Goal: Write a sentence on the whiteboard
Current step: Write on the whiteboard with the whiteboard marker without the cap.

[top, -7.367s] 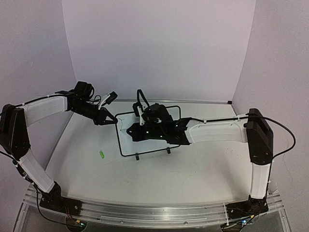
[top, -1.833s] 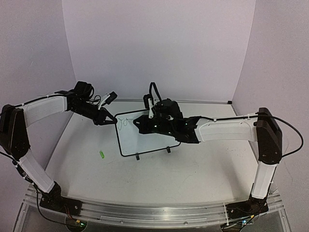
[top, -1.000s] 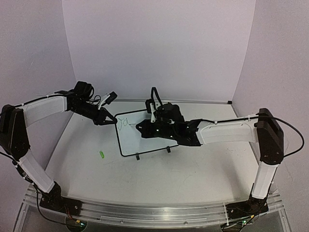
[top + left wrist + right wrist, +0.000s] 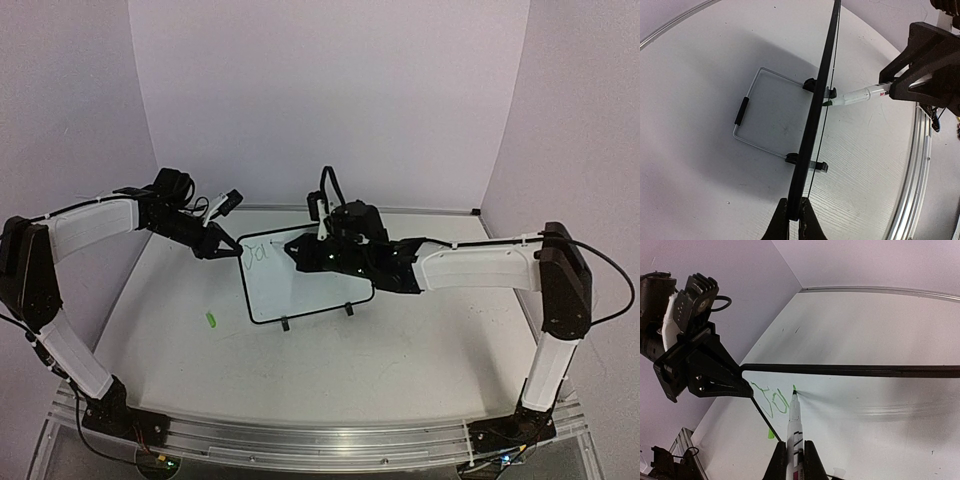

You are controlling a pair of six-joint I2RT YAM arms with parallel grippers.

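Both arms stretched inward over the worktop. The left gripper (image 4: 232,252) was clamped on the whiteboard (image 4: 300,295) edge; the right gripper (image 4: 298,250) pinched the marker (image 4: 793,417).

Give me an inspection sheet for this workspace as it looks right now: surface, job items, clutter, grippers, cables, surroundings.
Surface: white table, a few faint marks.
Job's things: whiteboard stands on its feet, tilted; sentence only begun, a few green letters at the upper left corner; green marker tip at the board beside them.
Clutter: small green object lying on the table left of the board.
Grippers: left gripper shut on the board's left edge; right gripper shut on the marker.
Cables: black cable loops above the right wrist, off the board.
Surroundings: plain lilac walls; metal rail at the near edge.
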